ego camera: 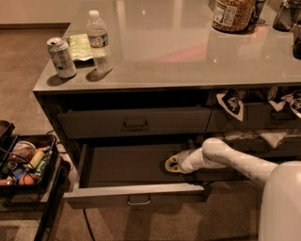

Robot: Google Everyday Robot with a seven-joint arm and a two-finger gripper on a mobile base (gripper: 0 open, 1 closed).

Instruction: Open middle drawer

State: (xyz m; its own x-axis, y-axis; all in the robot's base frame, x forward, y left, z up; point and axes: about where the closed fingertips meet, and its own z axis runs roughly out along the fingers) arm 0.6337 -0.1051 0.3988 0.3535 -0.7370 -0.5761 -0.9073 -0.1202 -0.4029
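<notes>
The middle drawer [136,193] is a wide dark grey drawer pulled well out of the cabinet. Its flat front faces me with a small metal pull handle [138,201] at its centre, and its deep grey box looks bare inside. My gripper [171,164] is at the end of the white arm [225,157] that reaches in from the right. It hangs over the right part of the open box, behind the drawer front and apart from the handle. The drawer above [134,123] is shut.
On the countertop [178,52] stand a soda can [61,57], a water bottle [100,42], a green packet [80,46] and a jar [233,14]. A black cart [28,164] with several small items stands left of the open drawer. Snack bags [231,103] hang in the right-hand shelves.
</notes>
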